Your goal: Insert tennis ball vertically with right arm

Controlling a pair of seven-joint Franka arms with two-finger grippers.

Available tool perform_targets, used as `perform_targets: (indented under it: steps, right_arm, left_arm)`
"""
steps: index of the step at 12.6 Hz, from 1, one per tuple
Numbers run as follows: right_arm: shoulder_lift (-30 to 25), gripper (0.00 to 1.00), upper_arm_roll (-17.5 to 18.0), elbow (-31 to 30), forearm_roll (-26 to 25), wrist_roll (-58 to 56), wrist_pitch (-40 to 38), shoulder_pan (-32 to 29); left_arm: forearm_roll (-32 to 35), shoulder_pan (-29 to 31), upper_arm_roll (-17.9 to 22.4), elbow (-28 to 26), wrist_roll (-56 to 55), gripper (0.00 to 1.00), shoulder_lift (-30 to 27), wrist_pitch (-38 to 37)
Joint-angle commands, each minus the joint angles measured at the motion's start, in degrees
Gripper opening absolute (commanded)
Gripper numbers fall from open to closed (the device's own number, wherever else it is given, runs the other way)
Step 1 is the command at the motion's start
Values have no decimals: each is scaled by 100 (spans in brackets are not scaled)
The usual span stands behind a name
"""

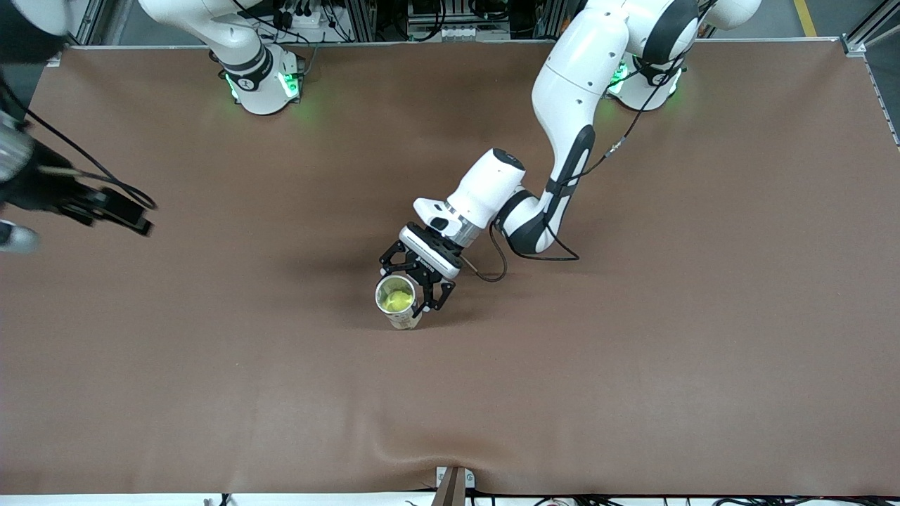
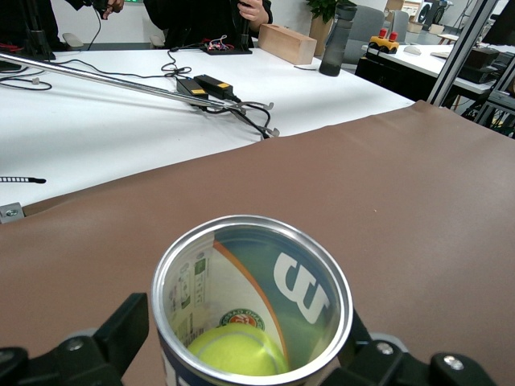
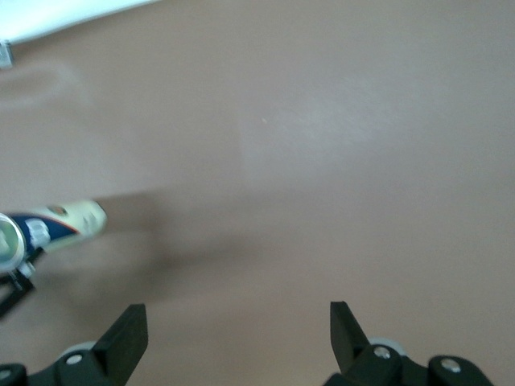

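Observation:
An open tennis can (image 1: 406,320) stands upright near the table's middle, with a yellow tennis ball (image 1: 397,301) inside it. In the left wrist view the ball (image 2: 237,354) lies deep in the can (image 2: 310,281). My left gripper (image 1: 415,283) is open, and its black fingers (image 2: 129,322) flank the can closely on both sides. The right arm's gripper (image 1: 143,216) hangs over the right arm's end of the table, open and empty (image 3: 238,322). From the right wrist view the can (image 3: 56,225) shows well away from it.
A brown mat (image 1: 633,351) covers the table, with a wrinkle near its front edge (image 1: 450,457). The left wrist view also shows a white bench (image 2: 121,121) with cables, a wooden block (image 2: 286,43) and a dark bottle (image 2: 336,40).

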Motion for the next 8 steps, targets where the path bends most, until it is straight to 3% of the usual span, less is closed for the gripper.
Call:
perform_targets:
  steps: [1,4,8]
  right_arm:
    - [-527,100,255,-250,-87,-575,-505,-558]
    - [-773,100,737,-250,-131,-893,-1006,-1120]
    - [-818,100,817,-268,-131,-894,-1140,-1219]
  left_arm:
    - [-20,-10,49,44,73,100,29,93]
    - [-20,-19,49,62,143,100,29,93]
    - [-47,-27,49,80,205,100,2,93]
